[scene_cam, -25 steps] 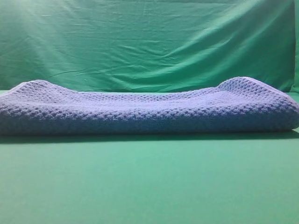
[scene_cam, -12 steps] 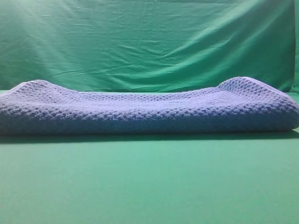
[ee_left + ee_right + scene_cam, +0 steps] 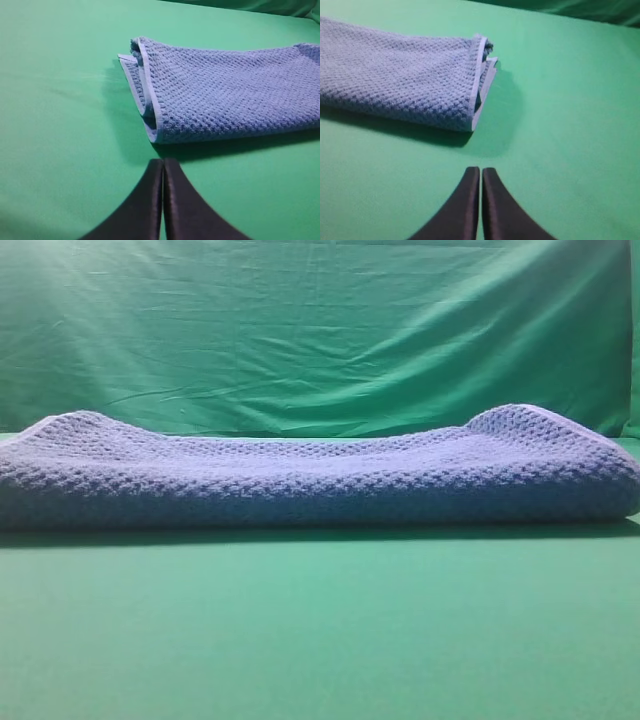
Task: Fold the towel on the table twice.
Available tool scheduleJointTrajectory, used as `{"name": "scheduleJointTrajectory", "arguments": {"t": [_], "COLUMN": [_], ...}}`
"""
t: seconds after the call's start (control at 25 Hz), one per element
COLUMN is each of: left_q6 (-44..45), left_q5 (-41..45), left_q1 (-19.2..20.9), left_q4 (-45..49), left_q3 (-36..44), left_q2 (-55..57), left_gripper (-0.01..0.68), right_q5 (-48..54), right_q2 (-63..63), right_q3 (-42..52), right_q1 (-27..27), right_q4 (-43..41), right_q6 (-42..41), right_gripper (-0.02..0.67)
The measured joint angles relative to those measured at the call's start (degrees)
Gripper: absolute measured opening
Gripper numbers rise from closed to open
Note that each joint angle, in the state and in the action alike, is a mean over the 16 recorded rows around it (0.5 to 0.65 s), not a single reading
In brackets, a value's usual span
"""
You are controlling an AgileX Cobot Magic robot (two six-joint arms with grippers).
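The blue-grey waffle-weave towel (image 3: 320, 475) lies folded in a long band across the green table (image 3: 320, 630), its ends humped up at left and right. The left wrist view shows the towel's (image 3: 230, 95) left end with stacked hemmed layers; my left gripper (image 3: 163, 167) is shut, its black fingers pressed together just in front of that end, holding nothing. In the right wrist view the towel's (image 3: 400, 75) right end lies ahead and to the left of my right gripper (image 3: 481, 175), which is shut and empty. Neither gripper appears in the exterior high view.
A wrinkled green backdrop curtain (image 3: 320, 330) hangs behind the table. Bare green tabletop (image 3: 570, 100) stretches in front of the towel and beyond both of its ends.
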Motion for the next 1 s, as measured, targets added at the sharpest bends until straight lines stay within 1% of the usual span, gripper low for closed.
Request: {"name": "scheduleJointTrajectory", "arguments": {"t": [0.32,0.72,1.0], "left_q6": [1.5,4.6,5.0], "left_q5": [-2.7,-3.7,-3.8], "left_q1": [0.0,0.0,0.1], "left_q4": [0.6,1.5,1.7], "left_q3": [0.7,0.9,0.9], "left_q2": [0.0,0.0,0.0], "left_gripper": [0.000,0.000,0.000], "right_q5": [-2.3,-2.9,-3.0], "right_q2": [0.0,0.0,0.0], "right_q3": [1.6,1.8,1.8], "right_q1": [0.0,0.0,-0.1], "right_q4": [-0.7,-0.7,-0.7], "right_q6": [0.0,0.0,0.0], "right_gripper": [0.000,0.000,0.000]}}
